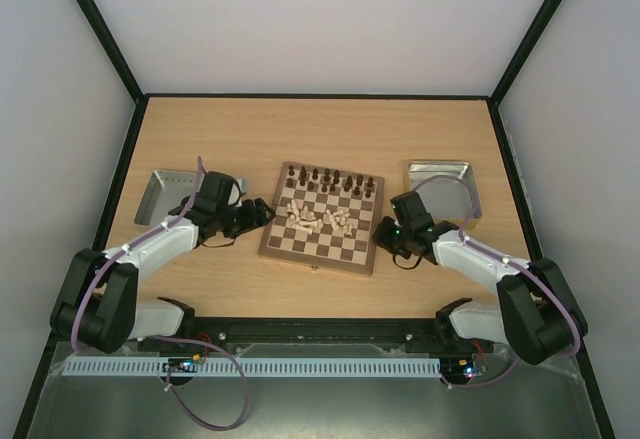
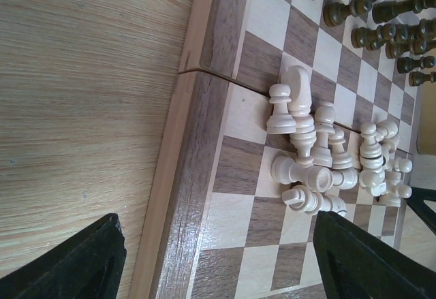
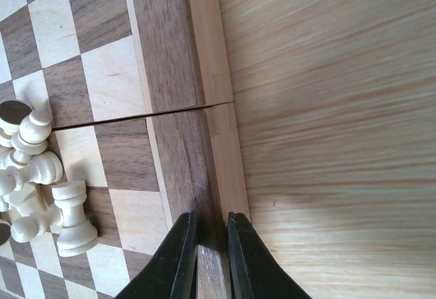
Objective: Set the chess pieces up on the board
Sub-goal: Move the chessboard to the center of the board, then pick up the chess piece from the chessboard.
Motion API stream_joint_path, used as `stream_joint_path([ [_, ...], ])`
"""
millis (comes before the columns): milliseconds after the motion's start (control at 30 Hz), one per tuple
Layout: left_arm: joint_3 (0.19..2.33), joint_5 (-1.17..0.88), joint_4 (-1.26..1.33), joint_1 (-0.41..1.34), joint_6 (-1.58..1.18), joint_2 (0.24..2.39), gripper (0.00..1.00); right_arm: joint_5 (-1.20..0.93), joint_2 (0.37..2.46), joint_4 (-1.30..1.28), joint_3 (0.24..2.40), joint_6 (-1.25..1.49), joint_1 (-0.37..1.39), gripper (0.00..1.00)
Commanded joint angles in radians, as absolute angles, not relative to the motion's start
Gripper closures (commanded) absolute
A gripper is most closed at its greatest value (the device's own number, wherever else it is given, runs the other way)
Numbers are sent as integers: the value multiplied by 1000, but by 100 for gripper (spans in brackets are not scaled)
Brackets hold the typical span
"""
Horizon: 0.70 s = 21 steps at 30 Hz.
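Note:
The board lies mid-table. Dark chess pieces stand in rows along its far side. Pale chess pieces lie in a jumbled heap at its centre, a few upright. My left gripper is at the board's left edge. In the left wrist view it is open and straddles the border, with the pale heap just ahead and nothing between the fingers. My right gripper is at the board's right edge. There it hangs over the border, jaws drawn together to a narrow slit, holding nothing.
A grey metal tray sits left of the board behind the left arm. Another tray sits to the board's right. Bare wooden table lies right of the board. Black-framed walls enclose the table.

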<state>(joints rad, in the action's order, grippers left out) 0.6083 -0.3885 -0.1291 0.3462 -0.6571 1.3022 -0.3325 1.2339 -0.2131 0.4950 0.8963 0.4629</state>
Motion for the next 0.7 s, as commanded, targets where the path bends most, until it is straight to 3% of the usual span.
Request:
stream_joint_path([
  [0,629,-374,-148,354,-645,1297,24,-246,1263,-218,541,869,482,87],
  [300,632,-283,-159,359,-660,1253,27,67,1264,-494,765,823,647,58],
  [500,627,-193,-190,360,-679,1189,28,105,1419,-478,924,817,808,56],
  [667,611,-181,-200,359,-684,1151,28,92,1600,-453,1062,800,893,62],
])
